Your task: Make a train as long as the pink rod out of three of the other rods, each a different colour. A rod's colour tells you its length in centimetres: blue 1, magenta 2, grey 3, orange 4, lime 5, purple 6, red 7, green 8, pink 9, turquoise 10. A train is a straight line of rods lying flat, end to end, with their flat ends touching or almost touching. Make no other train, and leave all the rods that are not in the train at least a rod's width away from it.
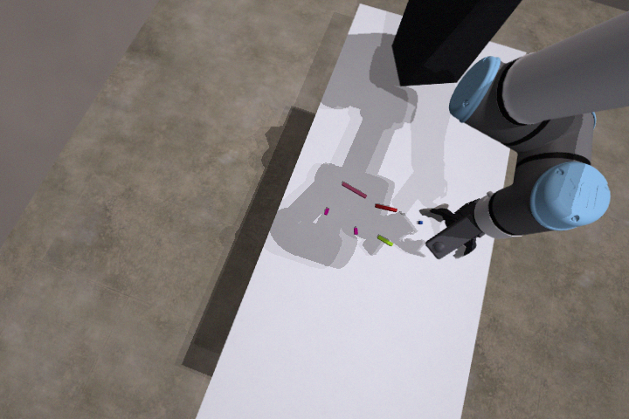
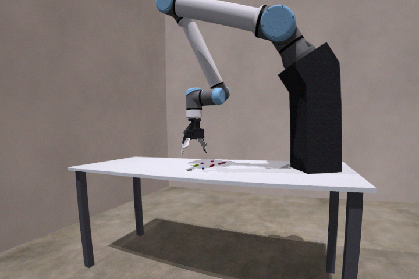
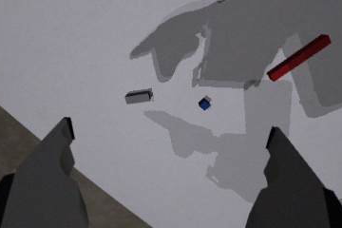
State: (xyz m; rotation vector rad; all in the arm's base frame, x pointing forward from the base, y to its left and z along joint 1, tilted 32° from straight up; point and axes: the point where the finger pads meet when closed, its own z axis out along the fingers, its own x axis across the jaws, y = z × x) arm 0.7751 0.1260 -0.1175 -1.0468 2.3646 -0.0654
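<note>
The red rod (image 1: 385, 207) (image 2: 212, 165) (image 3: 299, 57) lies flat on the table (image 1: 349, 320) (image 2: 216, 177) (image 3: 36, 71), and the other rods are scattered around it. The pink rod (image 1: 354, 189) (image 2: 221, 163), which sets the length for the train, lies near the red rod, up and to its left in the top view, with a gap between them.

In that same view the lime rod (image 1: 384, 240) (image 2: 195, 165) is below the red rod. One magenta rod (image 1: 355, 230) (image 2: 201, 163) is below and to the left of it, and a second magenta rod (image 1: 326, 210) (image 2: 212, 161) is farther out to its left. The small blue rod (image 1: 419, 222) (image 2: 202, 168) (image 3: 204, 104) lies to the right of the red rod and slightly lower.

The grey rod (image 2: 188, 170) (image 3: 139, 96) is beyond the blue one as seen from the red rod in the wrist view; the gripper hides it from the top. None of these rods touches another, so no train is formed.

The gripper (image 1: 438, 233) (image 2: 194, 153) (image 3: 171, 123) hangs above the table, pointing down, on the blue rod's side of the red rod. Its fingers (image 2: 185, 145) are spread wide with nothing pinched between them, and their tips are clear of the rods.
</note>
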